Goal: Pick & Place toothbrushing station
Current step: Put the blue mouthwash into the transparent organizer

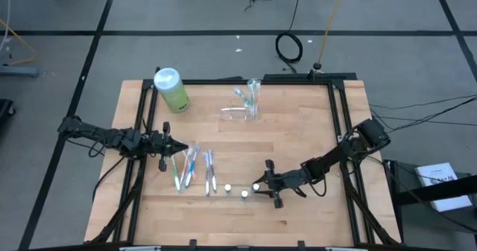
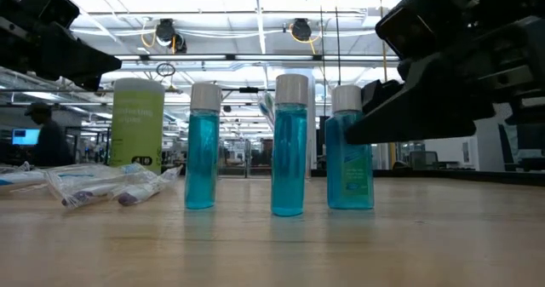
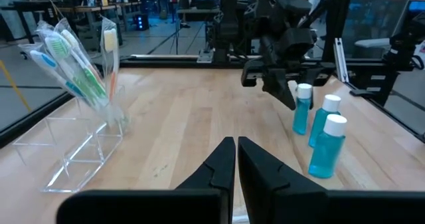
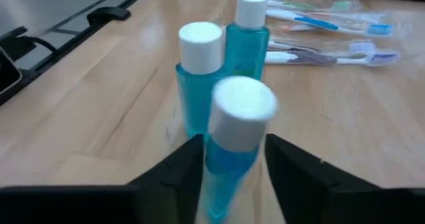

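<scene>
Overhead, the wooden counter [image 1: 298, 147] carried the toothbrushing station [image 1: 248, 108], a clear plastic holder with upright compartments, standing toward the far edge near the middle with a few wrapped toothbrushes leaning in it; neither arm touched it. Just to its left, well apart, stood a light-green bottle [image 1: 171, 89] with a white cap. Nearer the front edge, a loose cluster of packaged toothbrushes [image 1: 192, 169] lay flat, and beside them a short row of three small blue mouthwash bottles [image 1: 244, 191] with white caps stood upright. The right end effector [image 1: 262, 182] sat at the right end of that row, its two fingers on either side of the nearest blue bottle [image 4: 234, 144]; the right wrist view showed the fingers parted with the bottle between them, a sliver of gap visible on each side, so whether they pressed on it could not be told. The left end effector [image 1: 177, 147] hovered well above the counter at the left side, beside the packaged toothbrushes, its fingers [image 3: 222, 167] pressed nearly together and holding nothing. From the left wrist view the station [image 3: 80, 127] stood off to one side, empty compartments toward the camera.
</scene>
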